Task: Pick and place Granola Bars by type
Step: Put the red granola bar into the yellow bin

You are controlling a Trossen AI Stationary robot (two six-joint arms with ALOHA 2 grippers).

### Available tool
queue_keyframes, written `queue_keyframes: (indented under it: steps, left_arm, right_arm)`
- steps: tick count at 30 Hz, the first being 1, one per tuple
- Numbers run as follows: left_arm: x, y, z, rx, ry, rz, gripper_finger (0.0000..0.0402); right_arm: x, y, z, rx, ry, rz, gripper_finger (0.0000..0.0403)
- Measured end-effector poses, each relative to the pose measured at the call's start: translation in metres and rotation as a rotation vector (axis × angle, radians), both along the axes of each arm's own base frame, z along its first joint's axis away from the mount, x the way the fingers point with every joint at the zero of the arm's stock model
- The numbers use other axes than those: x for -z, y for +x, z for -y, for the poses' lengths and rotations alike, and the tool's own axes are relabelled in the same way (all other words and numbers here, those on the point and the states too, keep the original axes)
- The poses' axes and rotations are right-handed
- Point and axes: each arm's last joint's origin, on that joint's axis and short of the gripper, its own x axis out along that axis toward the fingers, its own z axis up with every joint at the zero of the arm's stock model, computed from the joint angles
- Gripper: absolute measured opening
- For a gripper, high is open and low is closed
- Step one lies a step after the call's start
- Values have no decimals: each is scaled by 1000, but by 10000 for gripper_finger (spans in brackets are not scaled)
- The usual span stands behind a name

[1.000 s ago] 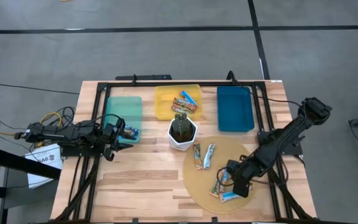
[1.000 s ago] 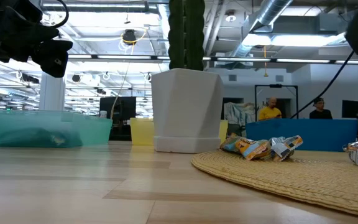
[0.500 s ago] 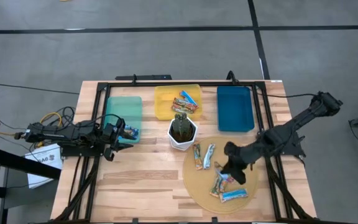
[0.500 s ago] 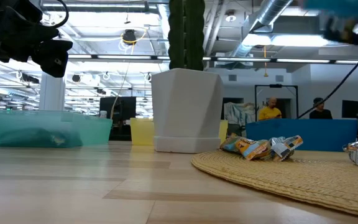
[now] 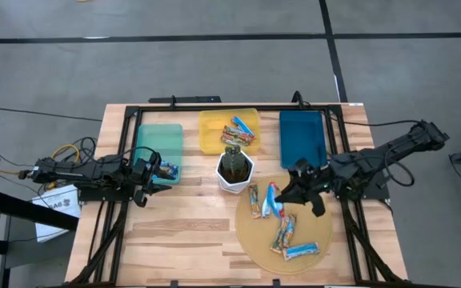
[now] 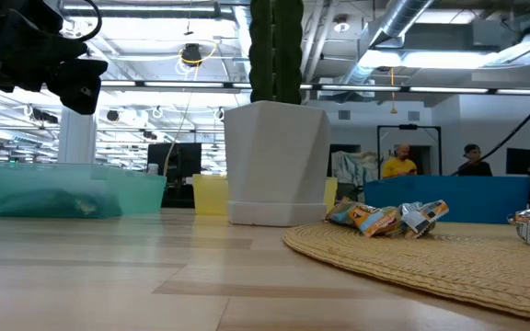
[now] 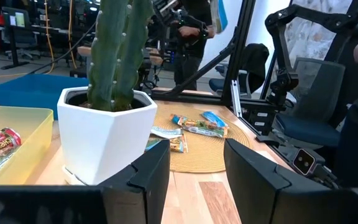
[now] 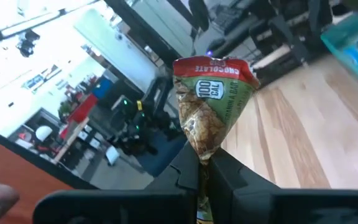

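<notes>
Wooden slats form the table [image 5: 182, 232], seen from above on a grey floor. Granola bars are wrapped in shiny foil of blue, orange, silver and brown; the one pinched in the right gripper [image 8: 202, 171] is a green-and-red bar [image 8: 209, 109] printed with "chocolate", held by its middle above the round woven mat [image 5: 254, 240], near the table's 3 o'clock side. Four or five bars [image 5: 282, 236] are counted on the mat. Three trays stand in a row along the 12 o'clock edge: the teal tray [image 5: 157, 138] holds a bar or two [image 5: 169, 170] at its near corner, the yellow tray [image 5: 214, 132] holds about three bars [image 5: 240, 130], and nothing is seen in the blue tray [image 5: 302, 140]. One white pot [image 5: 235, 172] with a cactus is placed at centre. The left gripper [image 5: 149, 172] is parked at 9 o'clock, fingers part-spread and holding nothing.
</notes>
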Motion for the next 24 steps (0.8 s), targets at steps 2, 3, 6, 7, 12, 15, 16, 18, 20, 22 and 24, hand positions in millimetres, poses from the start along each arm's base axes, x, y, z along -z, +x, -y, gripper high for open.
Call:
queue_keyframes:
  steps: [2,3,6,7,12,15,16,18,20,22,24]
  left_arm:
    - [0,0,0,0,0,-1,144]
    - [0,0,0,0,0,0,144]
    - [0,0,0,0,0,-1,144]
    - [0,0,0,0,0,0,144]
    - [0,0,0,0,0,0,144]
    - [0,0,0,0,0,0,144]
    - [0,0,0,0,0,0,144]
    - [0,0,0,0,0,0,144]
    - [0,0,0,0,0,0,144]
    - [0,0,0,0,0,0,144]
    - [0,0,0,0,0,0,144]
  right_arm:
    - [-3,-2,3,8,-1,15,5]
    - [-4,-3,4,10,-8,24,5]
    - [-5,-5,5,9,-14,34,4]
    - [-5,-5,5,9,-15,34,3]
    - [-5,-2,11,34,-39,42,5]
    - [-5,1,20,79,-44,42,4]
    - [-5,2,23,94,-54,46,4]
    - [-5,4,31,130,-79,52,4]
    - [-5,6,40,172,-102,57,4]
    - [-5,8,52,225,-120,58,5]
    - [-5,10,64,283,-140,59,5]
